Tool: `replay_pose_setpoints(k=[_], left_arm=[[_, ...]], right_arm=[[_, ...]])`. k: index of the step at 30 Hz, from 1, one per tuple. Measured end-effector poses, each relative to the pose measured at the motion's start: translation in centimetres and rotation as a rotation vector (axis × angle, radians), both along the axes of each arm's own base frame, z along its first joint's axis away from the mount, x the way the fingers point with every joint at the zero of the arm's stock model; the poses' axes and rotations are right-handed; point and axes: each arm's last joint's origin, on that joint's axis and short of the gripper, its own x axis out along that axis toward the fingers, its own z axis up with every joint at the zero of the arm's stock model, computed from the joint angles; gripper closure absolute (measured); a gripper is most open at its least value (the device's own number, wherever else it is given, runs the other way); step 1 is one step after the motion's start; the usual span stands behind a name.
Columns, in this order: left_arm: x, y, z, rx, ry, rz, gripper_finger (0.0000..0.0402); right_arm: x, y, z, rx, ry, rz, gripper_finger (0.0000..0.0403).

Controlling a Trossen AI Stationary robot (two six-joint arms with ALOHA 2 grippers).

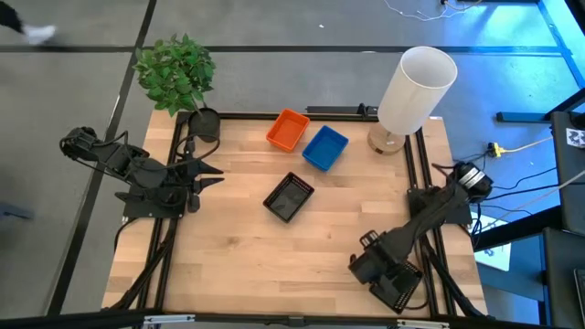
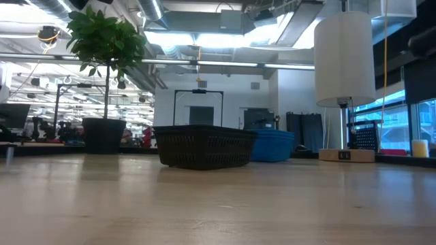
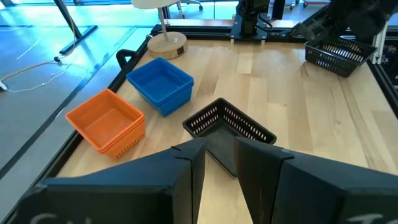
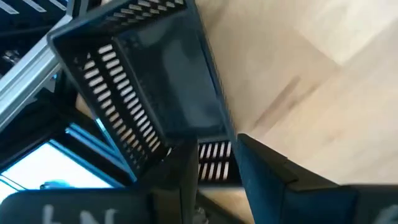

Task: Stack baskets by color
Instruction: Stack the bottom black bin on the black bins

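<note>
Near the table's far edge sit an orange basket (image 1: 288, 130), with a second rim showing under it (image 3: 118, 142), and a blue basket (image 1: 324, 148). A black basket (image 1: 289, 196) rests flat at mid-table. Another black basket (image 1: 402, 291) lies at the near right corner, partly over the frame rail. My right gripper (image 4: 217, 168) points down over it, open, with the basket's slotted wall (image 4: 214, 155) between its fingers. At the left edge my left gripper (image 1: 212, 175) hangs open with nothing in it, aimed at the mid-table basket (image 3: 227, 127). My right gripper comes from above at the corner basket's end wall (image 4: 214, 155), with a finger on either side of that wall. Whether either finger touches the wall, I cannot tell.
A potted plant (image 1: 178, 78) stands at the far left corner and a tall white lamp (image 1: 413, 90) at the far right. Black frame rails (image 1: 425, 174) run along the table's sides. Bare wood lies across the near half (image 1: 265, 265).
</note>
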Motion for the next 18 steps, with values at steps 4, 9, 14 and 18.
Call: replay_pose_setpoints(k=[4,9,14,18], left_arm=[[0.0,0.0,0.0,0.0,0.0,0.0,0.0326],[0.0,0.0,0.0,0.0,0.0,0.0,0.0326],[0.0,0.0,0.0,-0.005,0.001,-0.006,0.0326],[0.0,0.0,0.0,-0.008,0.0,-0.006,0.0326]], right_arm=[[0.5,0.5,-1.0,0.016,-0.014,0.039,0.0292],[1.1,0.9,-2.0,0.031,-0.025,0.08,0.0292],[1.3,1.2,-2.8,0.027,-0.007,0.08,0.0292],[1.6,1.5,-3.4,0.035,-0.016,0.083,0.0292]])
